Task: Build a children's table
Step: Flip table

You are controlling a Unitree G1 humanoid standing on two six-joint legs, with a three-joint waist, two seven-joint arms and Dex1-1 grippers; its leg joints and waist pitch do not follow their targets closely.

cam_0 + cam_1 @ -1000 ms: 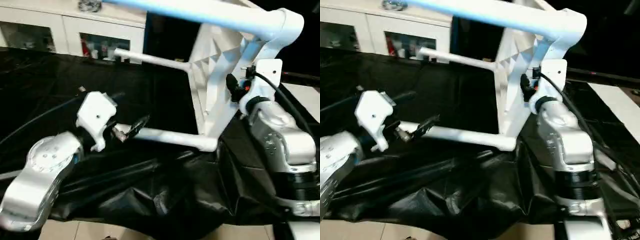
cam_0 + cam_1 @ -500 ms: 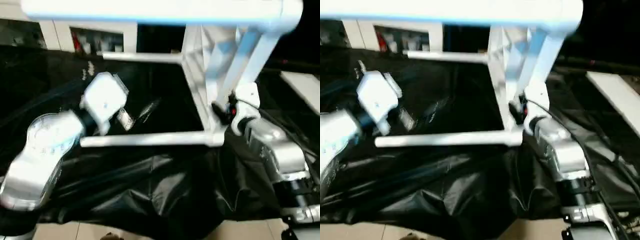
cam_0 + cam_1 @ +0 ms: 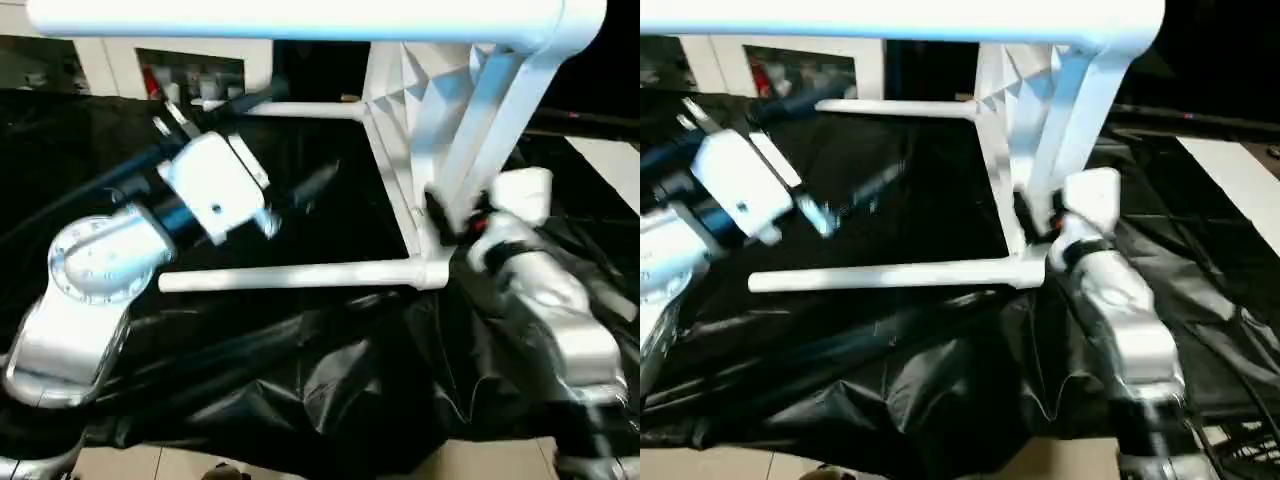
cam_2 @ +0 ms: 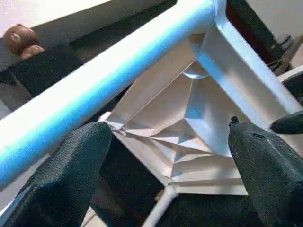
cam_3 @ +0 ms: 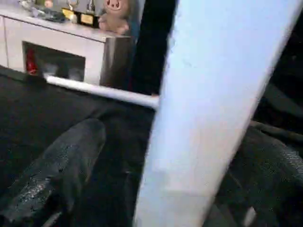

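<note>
The children's table lies on its side on black cloth, and its ribbed tabletop (image 3: 420, 100) stands on edge at centre right. Three white legs point left: a top leg (image 3: 300, 18), a far leg (image 3: 300, 109) and a near leg (image 3: 290, 276) lying on the cloth. My left gripper (image 3: 300, 195) hovers above the near leg, its fingers (image 4: 71, 175) wide open with nothing between them. It faces the ribbed underside (image 4: 189, 132). My right gripper (image 3: 440, 215) is at the tabletop's near lower corner. It is open, with a white bar of the table (image 5: 208, 104) between its fingers (image 5: 71, 156).
A white cabinet with glass doors (image 3: 120, 65) stands behind the black cloth (image 3: 300, 380). Small figures, among them a toy pig (image 5: 116, 16), sit on top of it. Pale floor (image 3: 300, 465) shows at the near edge, and a white strip (image 3: 610, 165) lies at the right.
My right gripper has opened and slid down the tabletop's edge. My left gripper has risen off the near leg's end. The table has turned, so that leg now lies level.
</note>
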